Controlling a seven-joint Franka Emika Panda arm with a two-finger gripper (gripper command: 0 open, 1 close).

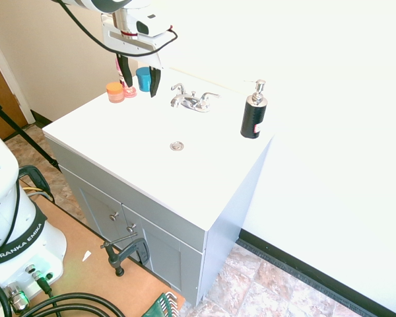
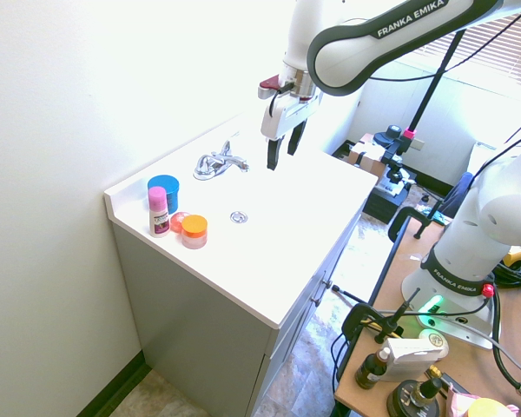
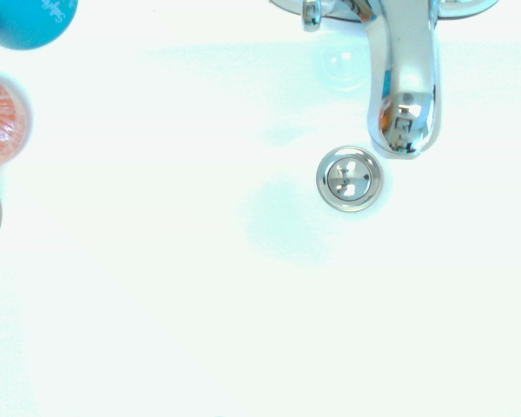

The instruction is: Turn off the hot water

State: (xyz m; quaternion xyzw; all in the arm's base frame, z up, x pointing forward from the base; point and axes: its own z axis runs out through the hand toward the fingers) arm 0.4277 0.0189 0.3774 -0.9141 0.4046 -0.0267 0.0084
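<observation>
Held high above the white tabletop [image 1: 119,129], the tool [image 1: 140,78] was seen with its fingers spread apart and nothing between them — well clear of the chrome faucet [image 1: 193,100]. Ordered by size, the vanity came first, then the black pump bottle [image 1: 253,113] off to one side, then the faucet at the back edge behind the drain [image 1: 177,146]. No stream was seen from the spout [image 3: 405,113]. The hot-water lever [image 1: 177,89] sat on the side nearer the blue cup [image 1: 143,78]. It would best be approached from above, with one finger set against the lever alone — the matching lever [image 1: 208,96] left untouched.
</observation>
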